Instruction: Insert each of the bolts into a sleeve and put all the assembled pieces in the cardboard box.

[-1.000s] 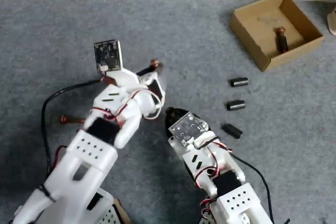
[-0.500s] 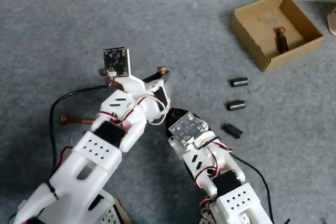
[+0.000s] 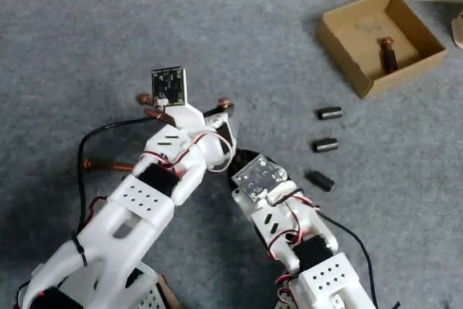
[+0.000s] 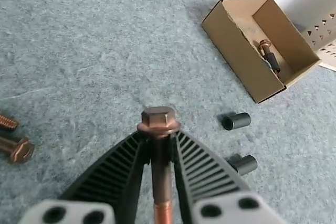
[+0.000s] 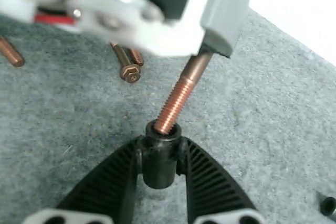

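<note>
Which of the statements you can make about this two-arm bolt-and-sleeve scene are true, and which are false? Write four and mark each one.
1. The left tool is shut on a copper-coloured hex-head bolt. True.
2. The right tool is empty. False: it grips a black cylindrical sleeve, and the bolt's threaded tip is at the sleeve's mouth.
3. The brown cardboard box holds one assembled piece. True.
4. Five sleeves lie loose outside the box. False: three loose sleeves lie there, in a row near the box.
</note>
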